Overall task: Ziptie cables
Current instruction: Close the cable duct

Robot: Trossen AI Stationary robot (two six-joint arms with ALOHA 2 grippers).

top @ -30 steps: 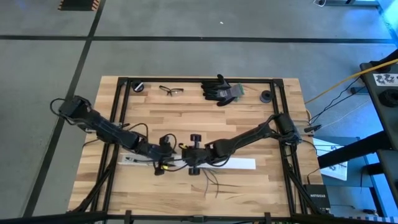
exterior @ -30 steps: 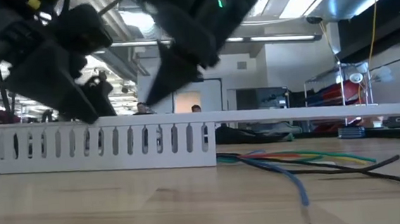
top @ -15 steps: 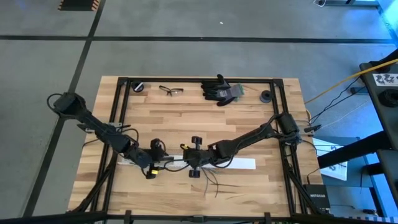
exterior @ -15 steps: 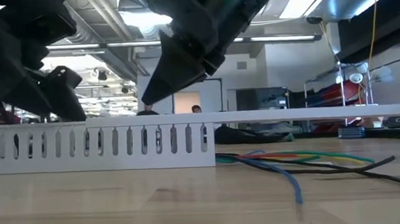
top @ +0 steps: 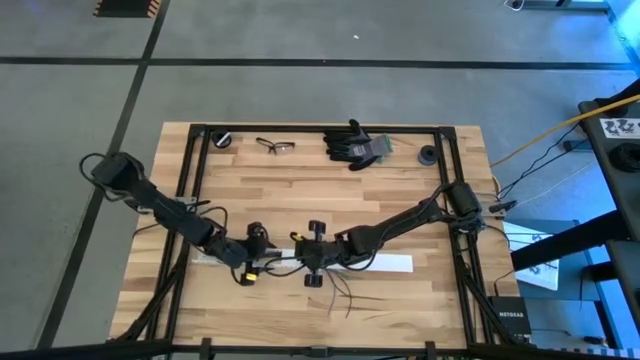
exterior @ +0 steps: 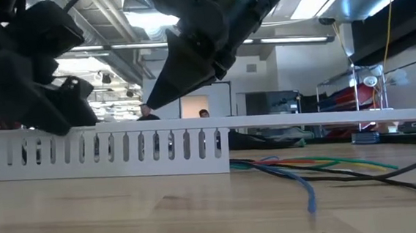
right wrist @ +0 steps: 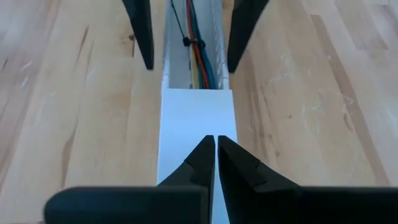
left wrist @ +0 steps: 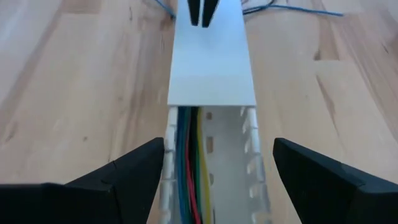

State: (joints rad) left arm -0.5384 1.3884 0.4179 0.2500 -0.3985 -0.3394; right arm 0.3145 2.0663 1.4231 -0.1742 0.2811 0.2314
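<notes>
From above: holding the left gripper (top: 262, 262) wide over the left part of a white slotted duct (top: 390, 263) lying across the near half of the wooden table (top: 300, 190). Holding the right gripper (top: 300, 257), pinched shut and holding nothing, above the duct just right of the left one. Trailing the loose ends of the cables (top: 345, 290) from the duct toward the near edge. Leaving safety glasses (top: 275, 146) and dark gloves (top: 358, 145) at the far edge.

At table height: hanging the left gripper (exterior: 38, 99) at the left, above the duct's slotted wall (exterior: 100, 152). Pointing the right gripper (exterior: 148, 106), closed to a tip, down at the flat lid (exterior: 303, 116). Spilling blue, green, orange and black cables (exterior: 307, 170) out of the duct's end onto the wood at the right.

From the left wrist: spreading both fingers (left wrist: 124, 180) wide on either side of the open duct (left wrist: 245, 180), apart from its walls. Running blue, red, green and yellow cables (left wrist: 186, 168) along the inside, under the lid (left wrist: 210, 68). Hovering over the lid's far end with the right gripper (left wrist: 202, 12).

From the right wrist: holding the closed right gripper (right wrist: 215, 144) above the lid (right wrist: 196, 118). Showing the bundled cables (right wrist: 196, 43) in the open duct beyond, between the spread fingers (right wrist: 140, 31) of the left gripper.
</notes>
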